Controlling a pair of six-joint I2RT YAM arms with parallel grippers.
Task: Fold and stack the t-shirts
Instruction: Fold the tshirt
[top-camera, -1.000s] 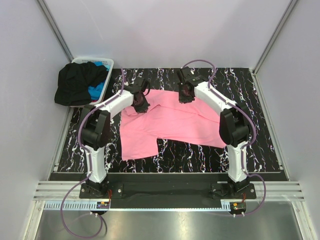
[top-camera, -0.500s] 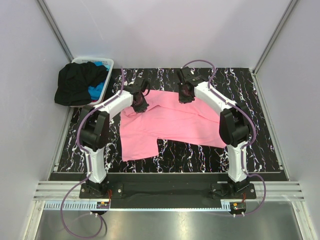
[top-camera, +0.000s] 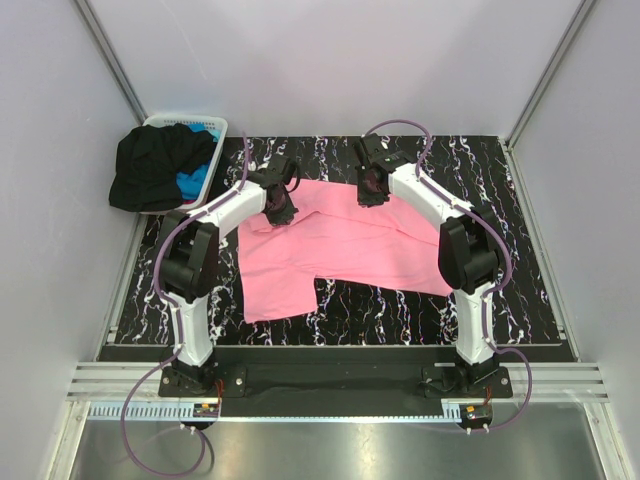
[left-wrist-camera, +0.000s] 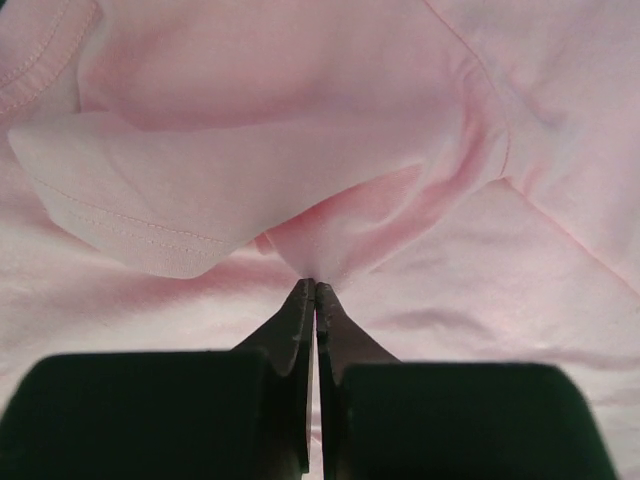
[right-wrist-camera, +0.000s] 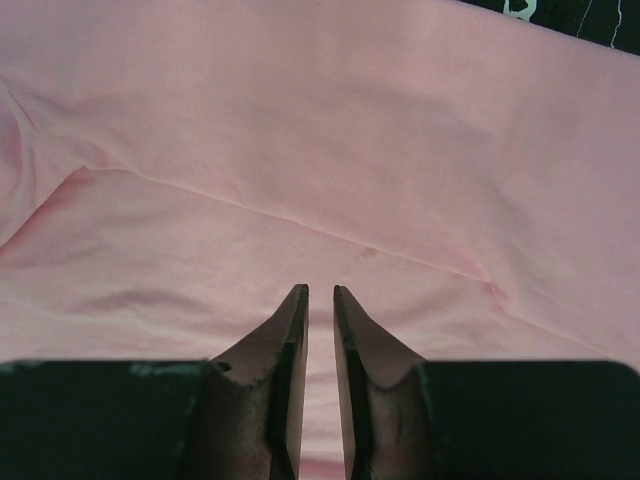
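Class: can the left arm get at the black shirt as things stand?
Probably not yet: the left gripper is pinching the pink shirt. Once released, the black shirt lies uncovered on the basket.

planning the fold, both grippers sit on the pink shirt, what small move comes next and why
Probably open the left gripper to let go of the pink t-shirt first: the right jaws stand a slit apart with no fold visibly caught, while the left gripper is shut on a tuck.
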